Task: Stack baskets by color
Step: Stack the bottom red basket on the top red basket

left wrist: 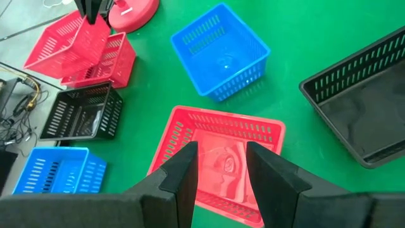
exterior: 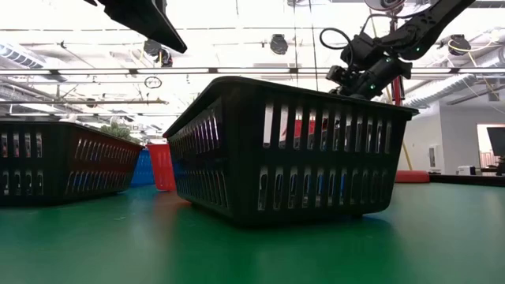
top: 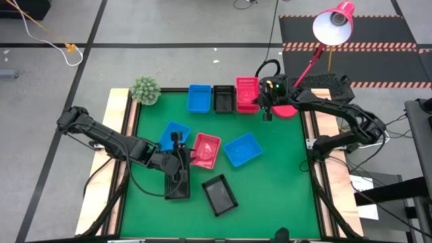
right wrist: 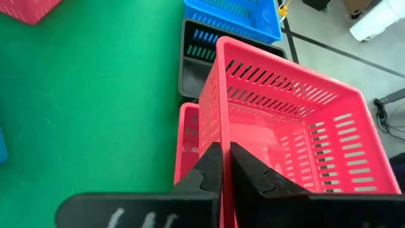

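Note:
My right gripper [top: 259, 104] is shut on a red basket [right wrist: 297, 126] and holds it tilted over a second red basket [right wrist: 188, 136] at the right end of the back row. A black basket [top: 223, 98] and a blue one [top: 199, 98] stand beside these. My left gripper [left wrist: 218, 171] hovers open above a third red basket [left wrist: 218, 149], which rests flat on the mat at mid-table without touching the fingers. Two more blue baskets [top: 243, 149] [top: 174, 133] and two more black ones [top: 220, 194] [top: 177, 185] sit on the mat. My right gripper pinches the rim of one side wall [right wrist: 218, 130] of the red basket, one finger inside the basket and one outside. The fingers come from the table's right, slanting down. The basket is lifted and tilted, open side up, over the red basket below.
A red lamp base [top: 287, 110] stands just right of the back row, its lamp head [top: 333, 25] beyond the table. A small green plant [top: 145, 90] sits at the far left corner. Wooden rails [top: 121, 135] border the green mat [top: 270, 182], which is bare toward the near right.

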`<state>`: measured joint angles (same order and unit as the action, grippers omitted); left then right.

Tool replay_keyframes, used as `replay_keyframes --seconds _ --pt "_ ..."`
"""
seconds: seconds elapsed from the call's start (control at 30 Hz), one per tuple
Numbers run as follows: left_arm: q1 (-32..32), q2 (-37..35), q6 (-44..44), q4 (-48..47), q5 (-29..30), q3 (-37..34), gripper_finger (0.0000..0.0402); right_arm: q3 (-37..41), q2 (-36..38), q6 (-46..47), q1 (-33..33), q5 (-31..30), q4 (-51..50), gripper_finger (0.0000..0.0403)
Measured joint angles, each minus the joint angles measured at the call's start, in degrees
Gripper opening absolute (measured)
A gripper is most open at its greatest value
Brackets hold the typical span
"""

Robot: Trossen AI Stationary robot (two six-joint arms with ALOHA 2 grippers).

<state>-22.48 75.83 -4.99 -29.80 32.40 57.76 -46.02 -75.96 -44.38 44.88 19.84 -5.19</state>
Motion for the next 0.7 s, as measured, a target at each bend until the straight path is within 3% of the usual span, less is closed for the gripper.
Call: replay_keyframes --seconds 0.23,0.7 --pt "0.0 0.0 -0.28 0.0 0.0 0.0 0.0136 1.24 0.0 0.09 0.07 0.0 -0.28 0.0007" --pt "0.0 0.0 0.07 0.11 0.02 0.0 0.0136 8.09 0.0 -0.28 0.05 -0.17 11.01 0.0027"
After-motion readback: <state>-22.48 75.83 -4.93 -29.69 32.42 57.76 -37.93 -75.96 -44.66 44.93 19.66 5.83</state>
